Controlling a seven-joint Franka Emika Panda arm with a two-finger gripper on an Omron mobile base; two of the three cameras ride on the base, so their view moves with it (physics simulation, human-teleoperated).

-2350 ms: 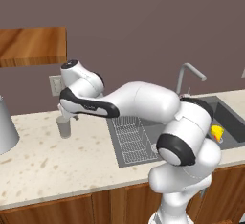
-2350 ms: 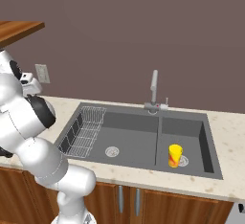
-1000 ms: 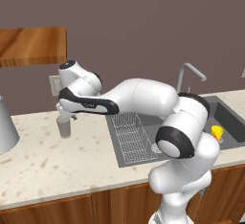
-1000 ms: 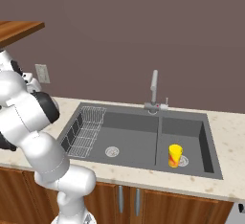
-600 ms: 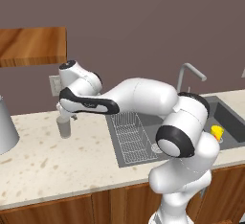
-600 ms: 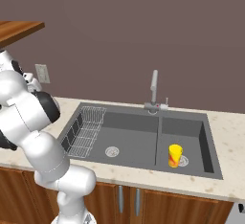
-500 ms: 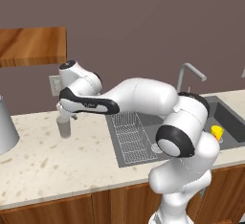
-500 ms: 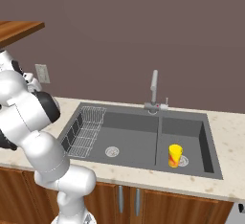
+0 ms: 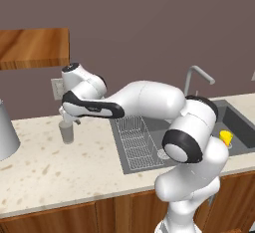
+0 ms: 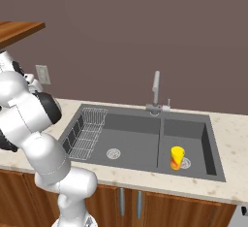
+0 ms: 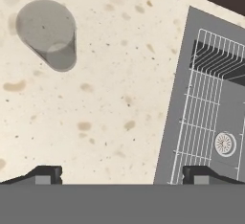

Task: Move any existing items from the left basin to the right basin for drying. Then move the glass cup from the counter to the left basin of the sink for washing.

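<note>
On the beige speckled stone counter point(image 9: 45, 170), the small grey translucent glass cup point(image 9: 66, 132) stands upright just below the two-finger gripper point(image 9: 69, 121), whose jaws are spread wide and hold nothing.

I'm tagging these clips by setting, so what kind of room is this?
A rendered kitchen, most likely: a dark two-basin sink with a curved faucet is set into a speckled stone counter over wooden cabinets, and a glass cup stands on the counter.

One glass cup point(image 11: 48, 34), one yellow cup point(image 10: 177, 157), two basins point(image 10: 127, 143).
</note>
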